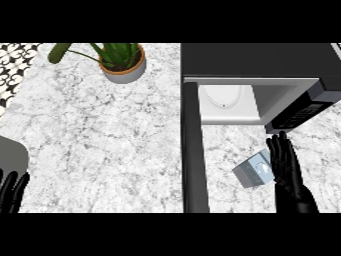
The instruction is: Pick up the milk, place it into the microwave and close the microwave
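Left hand [4,192]: black, at the near left edge of the white marbled stone table [99,145], fingers straight and pointing far, slightly spread, holding nothing. It is resting. A grey rounded shape [2,152] sits just beyond it at the left edge.

Far left-centre: green leafy plant in a light grey pot with a terracotta-coloured rim [123,65], well apart from both hands. Wide bare table lies between the pot and the near edge.

Centre: the long dark door [192,150] of the black microwave [265,62] stands swung open, running from the oven's left front corner toward the near edge. The white cavity [228,102] shows to its right, with a pale round turntable inside.

Right of the door: small grey-blue milk carton [253,170] lies on the table, near the cavity's mouth, tilted; its long axis runs diagonally from near left to far right. Narrow strip of table between door and carton.

Right hand [285,167]: black, palm flat, fingers straight and close together, pointing far toward the microwave's control panel [300,114]. It is just beside the carton's right edge, seemingly touching; no fingers curl round it. Open table extends right of the hand.
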